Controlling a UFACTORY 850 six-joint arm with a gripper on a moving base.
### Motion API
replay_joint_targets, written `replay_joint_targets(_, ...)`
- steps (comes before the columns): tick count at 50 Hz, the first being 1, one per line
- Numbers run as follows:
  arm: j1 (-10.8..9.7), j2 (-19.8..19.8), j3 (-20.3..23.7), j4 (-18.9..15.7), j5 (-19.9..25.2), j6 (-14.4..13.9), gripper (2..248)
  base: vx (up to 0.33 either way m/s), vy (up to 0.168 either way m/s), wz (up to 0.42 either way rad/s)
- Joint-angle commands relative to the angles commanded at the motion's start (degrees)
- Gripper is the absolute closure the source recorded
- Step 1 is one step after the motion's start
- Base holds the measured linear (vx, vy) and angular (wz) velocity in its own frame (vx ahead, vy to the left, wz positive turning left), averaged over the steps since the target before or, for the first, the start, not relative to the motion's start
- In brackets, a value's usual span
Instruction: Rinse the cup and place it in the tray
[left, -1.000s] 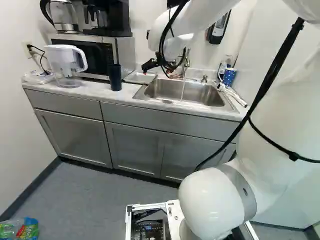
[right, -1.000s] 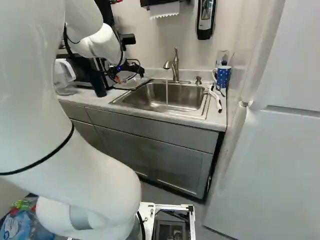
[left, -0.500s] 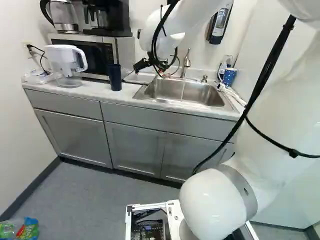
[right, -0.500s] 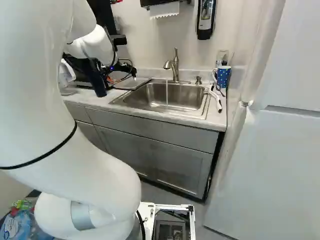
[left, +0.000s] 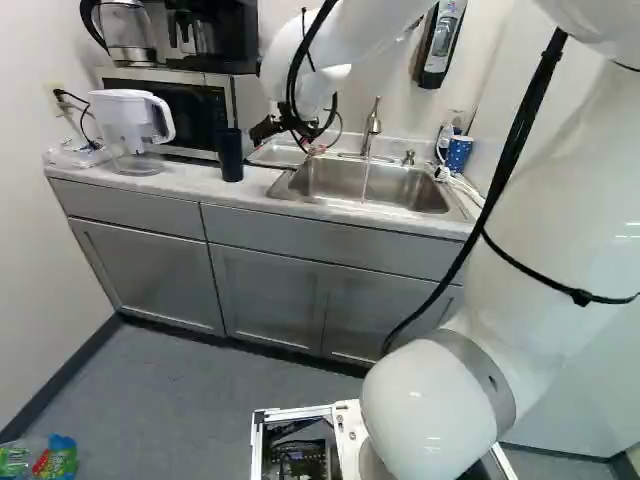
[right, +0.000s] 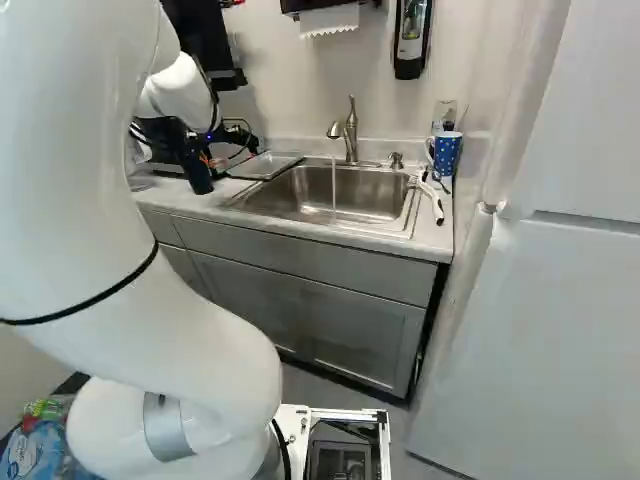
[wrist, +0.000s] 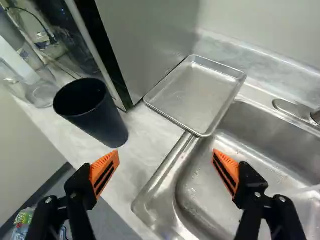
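Left base view
My gripper (left: 260, 132): upper middle of frame, out over the counter (left: 190, 182), near the dark cup.
Dark cup (left: 231, 158): upper left part of frame, upright on the counter, just ahead of the microwave (left: 215, 100).
Pitcher (left: 120, 118): farther left, same counter.

Right base view
Faucet (right: 350, 132): upper middle; I see water (right: 333, 188) falling from it into the sink (right: 290, 197).
Spotted mug (right: 447, 155): upper right, on the counter beside the sink.

Wrist view
My fingers: spread wide, orange pads (wrist: 104, 172) well apart.
Dark cup: ahead of one finger, mouth up, not touching it.
Metal tray (wrist: 197, 95): lying flat ahead of my gripper, between microwave and sink, one corner at the sink's rim.
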Motion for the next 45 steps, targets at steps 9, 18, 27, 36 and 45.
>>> replay_joint_targets(9, 1.5, -0.9, -0.9, 0.0, 0.0, 0.0, 3, 0.000, 0.000, 0.000)
replay_joint_targets(18, 3.0, -1.9, -2.0, 0.0, 0.0, 0.0, 3, 0.000, 0.000, 0.000)
replay_joint_targets(27, 4.4, -3.0, -3.1, 0.0, 0.0, 0.0, 3, 0.000, 0.000, 0.000)
replay_joint_targets(36, 5.8, -4.1, -4.2, 0.0, 0.0, 0.0, 3, 0.000, 0.000, 0.000)
replay_joint_targets(45, 7.3, -5.3, -5.5, 0.0, 0.0, 0.0, 3, 0.000, 0.000, 0.000)
